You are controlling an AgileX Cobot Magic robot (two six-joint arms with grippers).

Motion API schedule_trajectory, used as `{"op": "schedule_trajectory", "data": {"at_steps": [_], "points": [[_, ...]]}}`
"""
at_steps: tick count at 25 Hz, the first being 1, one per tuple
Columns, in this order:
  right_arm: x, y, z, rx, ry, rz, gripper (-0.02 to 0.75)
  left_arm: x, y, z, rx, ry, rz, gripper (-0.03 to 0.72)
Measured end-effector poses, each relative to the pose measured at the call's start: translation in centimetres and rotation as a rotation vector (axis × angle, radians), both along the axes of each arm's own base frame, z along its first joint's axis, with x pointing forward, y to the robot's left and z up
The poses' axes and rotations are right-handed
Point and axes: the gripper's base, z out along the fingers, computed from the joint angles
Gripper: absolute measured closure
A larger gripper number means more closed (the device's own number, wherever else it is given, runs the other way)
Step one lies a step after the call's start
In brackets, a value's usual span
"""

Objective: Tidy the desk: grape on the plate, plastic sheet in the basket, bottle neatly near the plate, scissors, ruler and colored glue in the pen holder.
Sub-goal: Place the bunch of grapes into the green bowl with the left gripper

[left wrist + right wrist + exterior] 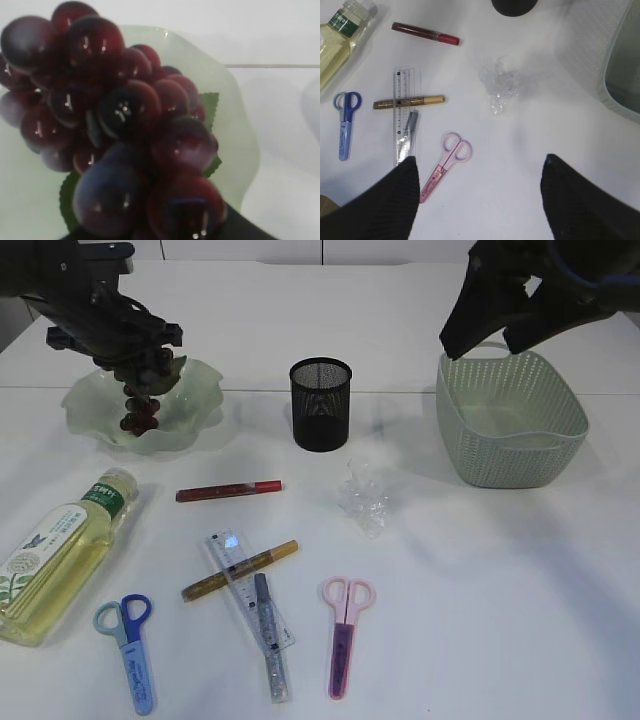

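Exterior view is showing the left gripper (135, 365) pinching the grape (140, 405) bunch, which is hanging over the green plate (205, 390) with its lowest berries inside. Up at the far right, the right gripper (490, 335) is hovering over the basket (510, 455), its fingers (380, 200) spread wide and gripping nothing. On the table (480, 600), the plastic sheet (362, 500) is lying crumpled between the pen holder (320, 405) and the basket.

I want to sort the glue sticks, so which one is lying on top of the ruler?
The silver glue. It lies along the ruler, while the gold glue sits partly under it and the red glue lies apart.
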Motion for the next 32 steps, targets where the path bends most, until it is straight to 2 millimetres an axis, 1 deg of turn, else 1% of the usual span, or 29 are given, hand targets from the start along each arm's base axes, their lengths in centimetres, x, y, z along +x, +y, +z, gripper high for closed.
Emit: {"op": "schedule_trajectory", "data": {"at_steps": [3, 10, 17, 24, 28, 32], "points": [[0.0, 0.0, 0.0, 0.001, 0.001, -0.002, 0.154, 0.3, -0.1, -1.1, -0.002, 0.012, 0.0, 0.583], [0.0, 0.0, 0.0, 0.001, 0.001, -0.002, 0.154, 0.7, 0.1, -2.7, -0.017, 0.03, 0.014, 0.583], [0.0, 0.0, 0.0, 0.001, 0.001, -0.002, 0.154, 1.1, 1.4, -3.4, -0.049, 0.039, 0.055, 0.582], [0.0, 0.0, 0.0, 0.001, 0.001, -0.002, 0.154, 1.2, 2.1, -3.6, -0.056, 0.042, 0.073, 0.568], [0.0, 0.0, 0.0, -0.001, 0.0, -0.002, 0.154, 1.2, 2.1, -3.7, -0.068, 0.045, 0.077, 0.523], [0.0, 0.0, 0.0, -0.001, 0.0, -0.002, 0.154, 1.2, 2.0, -3.7, -0.084, 0.056, 0.085, 0.421]]}}
